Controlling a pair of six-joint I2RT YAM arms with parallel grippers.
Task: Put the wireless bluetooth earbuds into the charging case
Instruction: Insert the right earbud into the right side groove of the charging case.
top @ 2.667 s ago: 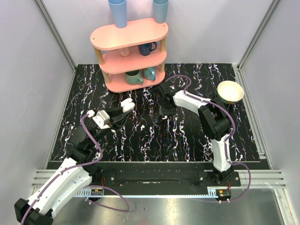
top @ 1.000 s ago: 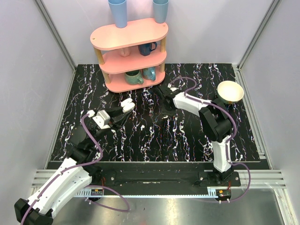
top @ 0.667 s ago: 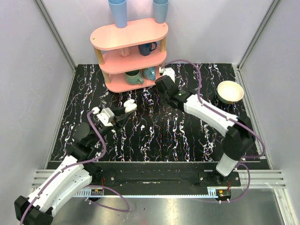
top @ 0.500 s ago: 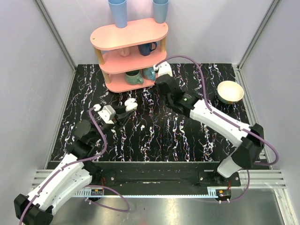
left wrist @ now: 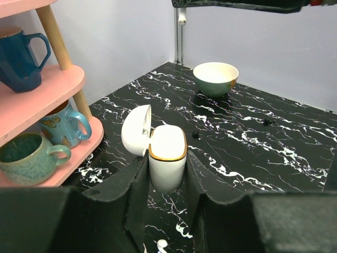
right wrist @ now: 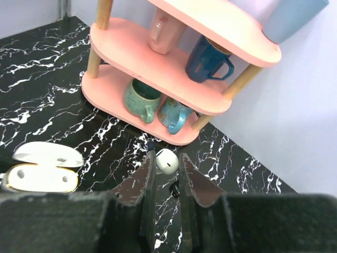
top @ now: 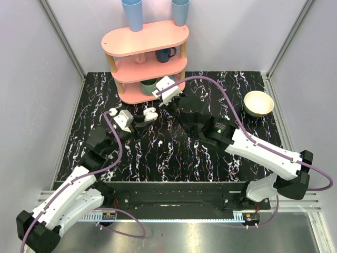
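Observation:
My left gripper is shut on the white charging case, holding it upright above the table with its lid open; the left wrist view shows the case between my fingers. My right gripper is just right of the case, near the shelf foot. In the right wrist view it is shut on one white earbud, with the open case at lower left. The second earbud lies on the table below the case and also shows in the left wrist view.
A pink three-tier shelf with mugs and two blue cups stands at the back centre, close behind both grippers. A cream bowl sits at the back right. The black marble table is walled on three sides.
My right arm has swung from mid-table up past the shelf foot and then left, ending beside the case. My left gripper has moved slightly right and back with the case.

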